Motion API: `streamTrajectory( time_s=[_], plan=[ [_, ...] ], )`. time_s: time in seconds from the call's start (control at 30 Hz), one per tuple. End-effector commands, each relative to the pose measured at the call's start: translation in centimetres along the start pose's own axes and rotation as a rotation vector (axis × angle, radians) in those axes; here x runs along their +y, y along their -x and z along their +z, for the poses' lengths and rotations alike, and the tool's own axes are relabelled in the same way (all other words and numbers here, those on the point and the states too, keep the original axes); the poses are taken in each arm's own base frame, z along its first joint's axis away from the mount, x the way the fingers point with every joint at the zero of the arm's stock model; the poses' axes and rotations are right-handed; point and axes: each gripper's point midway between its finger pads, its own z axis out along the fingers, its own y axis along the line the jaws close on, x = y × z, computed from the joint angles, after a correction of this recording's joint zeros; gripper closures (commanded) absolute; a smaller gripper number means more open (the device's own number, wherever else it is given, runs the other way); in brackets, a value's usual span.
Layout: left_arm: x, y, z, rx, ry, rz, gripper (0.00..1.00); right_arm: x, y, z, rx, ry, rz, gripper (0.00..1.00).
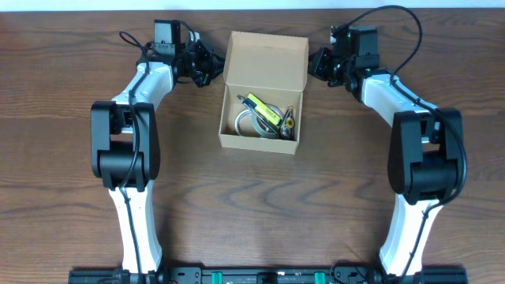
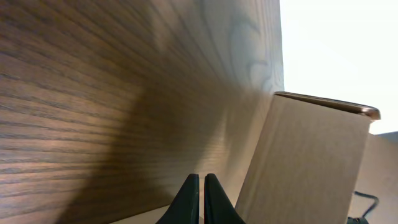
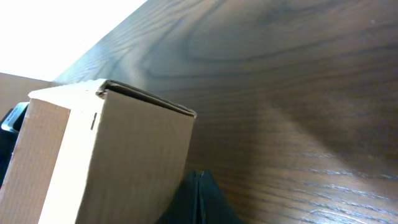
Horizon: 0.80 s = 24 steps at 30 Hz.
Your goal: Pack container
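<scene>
Found mid-tabletop (image 1: 71, 47): container (image 1: 256, 143), items (image 1: 264, 117) inside, flap (image 1: 266, 59) open. Flanked by left tool (image 1: 208, 68) and right tool (image 1: 315, 63), both clamped shut, empty. Judged the lid-closing step; called next for nudging flap down.

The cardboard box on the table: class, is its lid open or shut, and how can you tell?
Open: the container has its flap lid folded back, and items inside show from overhead.

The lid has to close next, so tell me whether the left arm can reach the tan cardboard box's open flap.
Probably yes: the shut left gripper sits right beside the open tan cardboard flap, nothing between them.
</scene>
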Motion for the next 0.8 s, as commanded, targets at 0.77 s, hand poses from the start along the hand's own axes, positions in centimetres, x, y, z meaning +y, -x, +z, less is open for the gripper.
streamTrajectory(
  time_s=[0.77],
  plan=[
    [-2.6,-0.9,-2.3,0.125,-0.169,0.227,0.95,6.5,2.2,-0.8,0.042,0.178,-0.180,0.99]
  ],
)
